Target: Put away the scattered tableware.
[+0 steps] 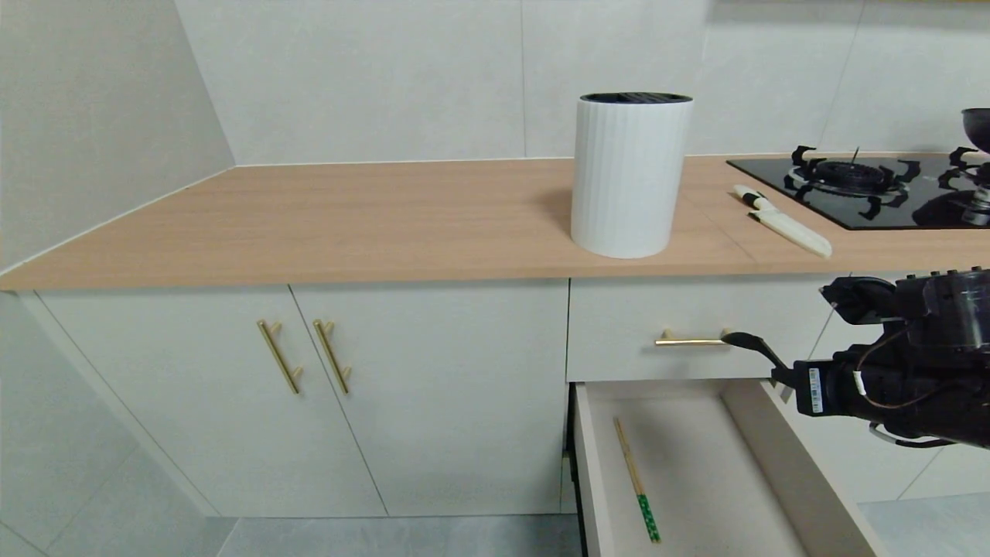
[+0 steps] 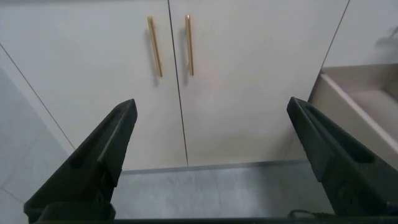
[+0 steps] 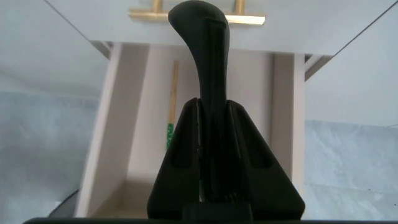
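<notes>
A white-handled knife (image 1: 781,220) lies on the wooden counter (image 1: 387,216), between the white ribbed cylinder holder (image 1: 630,176) and the hob (image 1: 858,186). Below the counter a drawer (image 1: 781,456) stands pulled out, and a wooden chopstick (image 1: 636,480) with a green end lies on its floor; the right wrist view also looks down on the chopstick (image 3: 171,99). My right gripper (image 1: 735,338) is shut on a dark object, its tip beside the gold handle (image 1: 688,340) of the drawer above. My left gripper (image 2: 211,112) is open, low down, facing the cabinet doors (image 2: 180,74).
Two cabinet doors with gold bar handles (image 1: 305,357) sit left of the drawers. A dark pot (image 1: 976,128) shows at the hob's right edge. Tiled walls close the counter at the back and on the left. The counter's left half is bare.
</notes>
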